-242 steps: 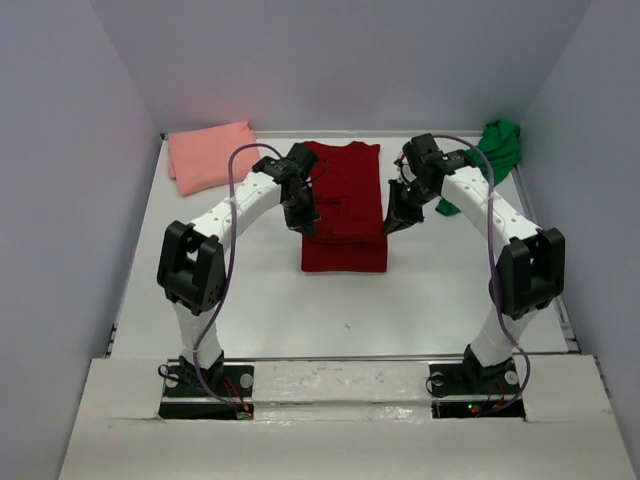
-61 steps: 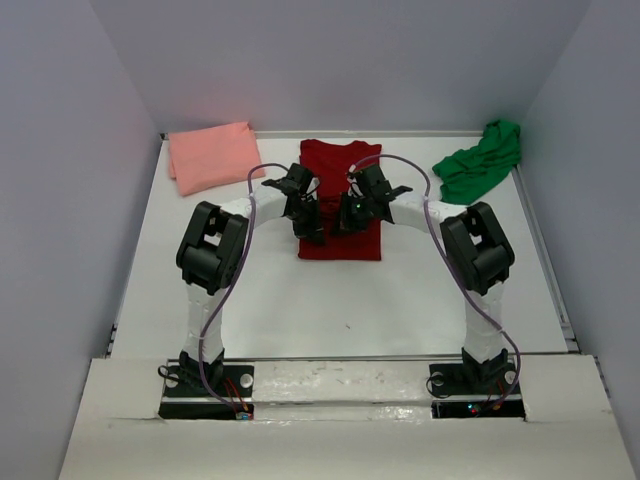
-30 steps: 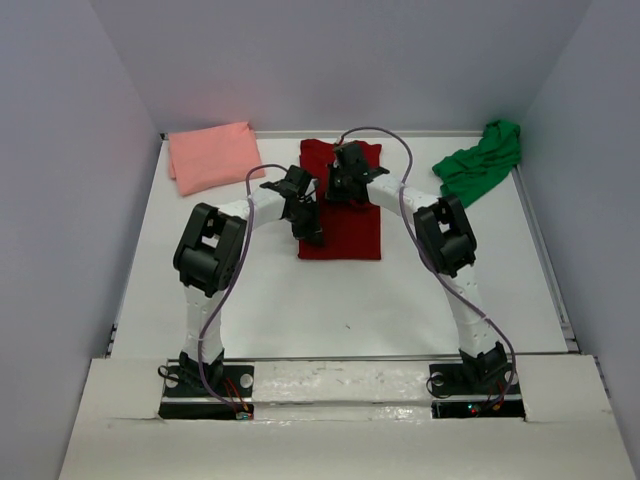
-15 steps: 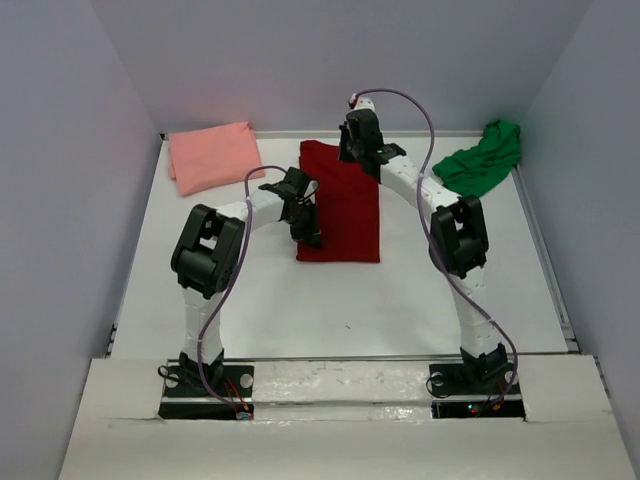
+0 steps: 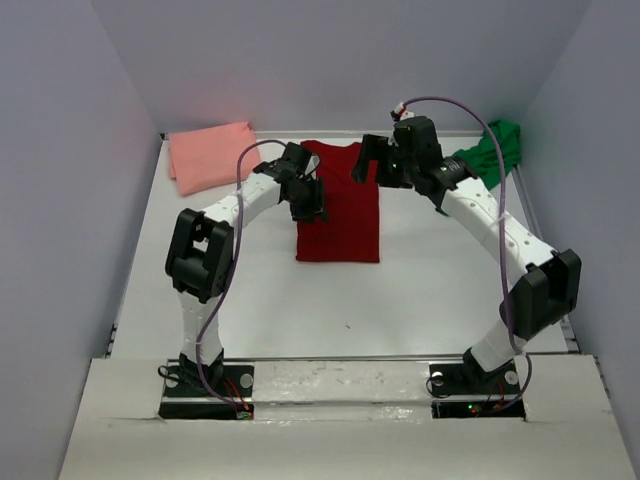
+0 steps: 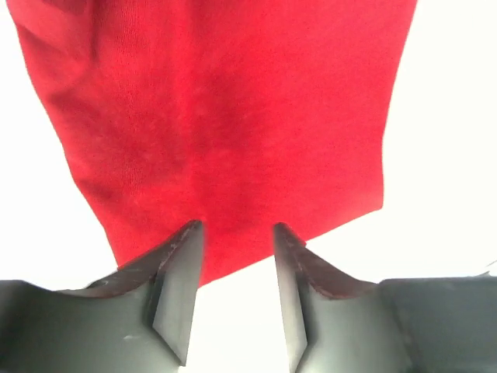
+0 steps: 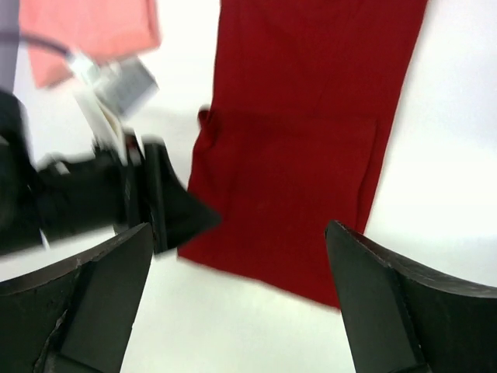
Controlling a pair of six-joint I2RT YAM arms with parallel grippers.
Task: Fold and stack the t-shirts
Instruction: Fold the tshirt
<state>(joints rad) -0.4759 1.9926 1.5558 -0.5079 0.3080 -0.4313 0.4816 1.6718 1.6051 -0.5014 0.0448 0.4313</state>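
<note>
The dark red t-shirt (image 5: 340, 218) lies flat on the white table (image 5: 420, 290), folded into a narrow upright rectangle. My left gripper (image 5: 312, 206) hovers at its left edge. In the left wrist view it (image 6: 236, 227) is open over the shirt's hem (image 6: 225, 116), nothing between the jaws. My right gripper (image 5: 366, 168) is raised over the shirt's far right corner. It (image 7: 239, 229) stands wide open and empty above the red cloth (image 7: 311, 116). The salmon pink t-shirt (image 5: 212, 155) lies folded at the back left. The green t-shirt (image 5: 492, 150) is bunched at the back right, partly behind my right arm.
Grey walls close off the table's back and both sides. In the right wrist view my left gripper's fingers (image 7: 175, 208) and a corner of the pink shirt (image 7: 85, 31) show to the left of the red one.
Both grippers have opened. The right arm has swung toward the shirt's far right corner and risen. The left gripper has shifted a little farther along the shirt's left edge.
</note>
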